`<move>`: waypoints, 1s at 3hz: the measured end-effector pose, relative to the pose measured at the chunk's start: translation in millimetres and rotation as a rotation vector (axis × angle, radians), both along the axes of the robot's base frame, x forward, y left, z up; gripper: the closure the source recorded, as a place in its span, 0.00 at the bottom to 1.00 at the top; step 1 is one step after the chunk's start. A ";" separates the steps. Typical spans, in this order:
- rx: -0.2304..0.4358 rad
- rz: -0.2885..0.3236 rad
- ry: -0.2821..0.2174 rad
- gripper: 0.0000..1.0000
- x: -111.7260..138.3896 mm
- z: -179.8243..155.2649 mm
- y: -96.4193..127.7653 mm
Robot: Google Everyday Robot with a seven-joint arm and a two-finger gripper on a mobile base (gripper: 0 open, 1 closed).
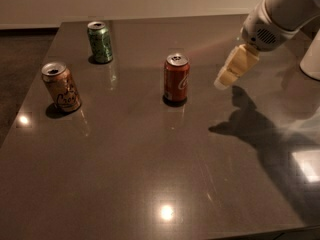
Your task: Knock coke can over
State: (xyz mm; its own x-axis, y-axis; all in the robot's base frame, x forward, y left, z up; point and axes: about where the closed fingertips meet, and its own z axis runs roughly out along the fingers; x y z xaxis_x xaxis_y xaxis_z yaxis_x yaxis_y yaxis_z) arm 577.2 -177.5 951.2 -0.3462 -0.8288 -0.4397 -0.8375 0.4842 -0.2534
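Observation:
The coke can (176, 79), red with white script and a silver top, stands upright near the middle of the dark table (150, 174). My gripper (223, 82) hangs above the table to the right of the can, about a can's width away, not touching it. Its cream-coloured fingers (235, 66) point down and to the left toward the can. The white arm (280, 14) reaches in from the upper right. Its shadow falls on the table to the right.
A green can (100, 42) stands upright at the back left. An orange-tan can (61, 86) with dark script stands upright at the left. A white object (312, 59) sits at the right edge. The table's left edge drops to a dark floor.

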 end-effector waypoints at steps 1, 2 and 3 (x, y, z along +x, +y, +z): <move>0.065 -0.008 -0.002 0.00 23.1 -10.4 14.0; 0.127 0.014 0.014 0.00 35.8 -23.5 34.0; 0.179 0.048 0.022 0.00 42.3 -31.9 54.4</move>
